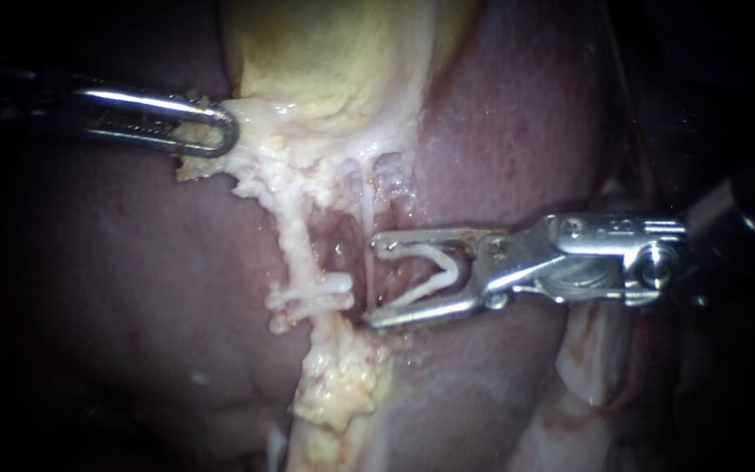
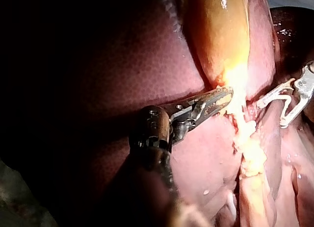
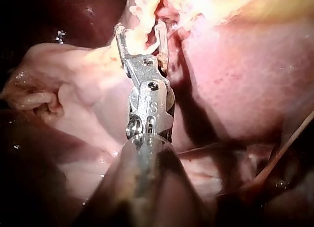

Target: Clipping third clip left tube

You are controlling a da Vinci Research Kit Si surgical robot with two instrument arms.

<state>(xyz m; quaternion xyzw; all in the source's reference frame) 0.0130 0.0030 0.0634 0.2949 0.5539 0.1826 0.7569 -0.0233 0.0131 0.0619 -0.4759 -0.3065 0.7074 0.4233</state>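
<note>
The yellowish gallbladder [image 1: 334,52] lies on the dark red liver [image 1: 115,262]. A whitish left tube [image 1: 294,240] runs down from its neck and carries two white clips [image 1: 316,297]. My left instrument [image 1: 211,131] comes in from the left, its jaws shut on pale tissue at the gallbladder's neck, as the left wrist view confirms [image 2: 221,97]. My right instrument [image 1: 373,280] holds a white V-shaped clip [image 1: 434,271] between its wide-spread jaws. Its tips stand just right of the clipped tube, at a thin pale strand [image 1: 367,218]. In the right wrist view these jaws [image 3: 140,30] point into pale tissue.
A lump of yellow fatty tissue [image 1: 338,385] hangs below the clips. Pale folds of tissue [image 1: 596,367] lie under the right instrument's shaft. Liver surface surrounds the tubes on both sides.
</note>
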